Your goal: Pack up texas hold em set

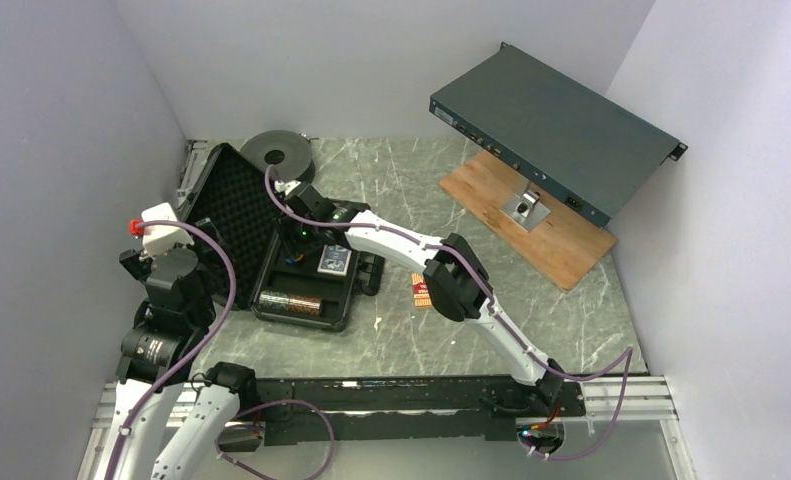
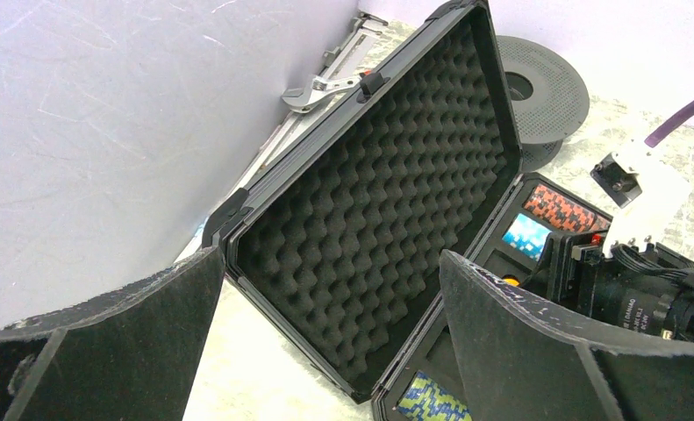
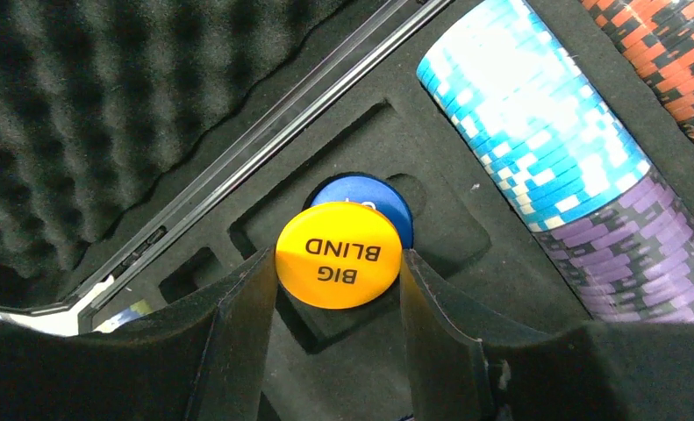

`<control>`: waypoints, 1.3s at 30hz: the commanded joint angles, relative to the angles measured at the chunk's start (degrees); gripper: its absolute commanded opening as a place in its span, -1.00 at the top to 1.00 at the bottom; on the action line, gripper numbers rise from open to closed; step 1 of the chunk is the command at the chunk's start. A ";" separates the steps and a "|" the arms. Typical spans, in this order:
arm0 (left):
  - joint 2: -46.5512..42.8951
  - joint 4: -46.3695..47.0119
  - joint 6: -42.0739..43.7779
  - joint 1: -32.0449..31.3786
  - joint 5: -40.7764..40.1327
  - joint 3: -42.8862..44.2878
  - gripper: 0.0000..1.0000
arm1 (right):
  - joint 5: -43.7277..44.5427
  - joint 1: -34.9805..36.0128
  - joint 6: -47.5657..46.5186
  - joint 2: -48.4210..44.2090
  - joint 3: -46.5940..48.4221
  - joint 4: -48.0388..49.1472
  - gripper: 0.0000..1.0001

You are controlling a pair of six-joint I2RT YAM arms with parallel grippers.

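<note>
At the far-left corner the briefcase (image 1: 343, 300) lay open, the left gripper (image 2: 330, 259) spread apart and empty before the foam of its lid (image 2: 387, 210). Inside, chip stacks (image 3: 536, 114) and a blue button (image 3: 376, 197) already sat in their slots, and the right gripper (image 3: 339, 267) pinched the yellow BIG BLIND button (image 3: 338, 246) just over the blue one. Seemingly left: seating it, the orange pack (image 1: 421, 290) loose beside the case, shutting the lid; the spool (image 1: 276, 152) and metal box (image 1: 551, 130) stood clear.

The briefcase (image 2: 321, 132) shell is matt black hard plastic, its lid lined with dull egg-crate foam (image 2: 387, 228). The yellow BIG BLIND button (image 3: 338, 254) is smooth, glossy plastic. The right claw (image 3: 338, 294) is matt black with rough edges. The desk (image 1: 421, 340) looks like polished marble, the board (image 1: 561, 245) bare wood, the box (image 1: 556, 125) dark satin metal.
</note>
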 commanded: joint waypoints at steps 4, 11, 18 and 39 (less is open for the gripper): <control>0.78 0.76 -0.05 -0.26 -0.57 1.38 -0.98 | 1.13 0.32 -2.67 1.04 2.77 2.76 0.17; 0.93 0.85 0.09 -0.32 -0.42 1.38 -0.98 | 3.16 0.31 -3.92 1.49 2.86 2.70 0.16; 0.91 0.89 0.22 -0.32 -0.30 1.29 -0.98 | 6.85 0.68 -5.73 0.77 2.33 1.97 -0.14; 1.17 1.03 0.39 -0.24 0.14 1.29 -0.98 | 9.17 1.03 -6.45 -4.31 0.31 2.76 -0.54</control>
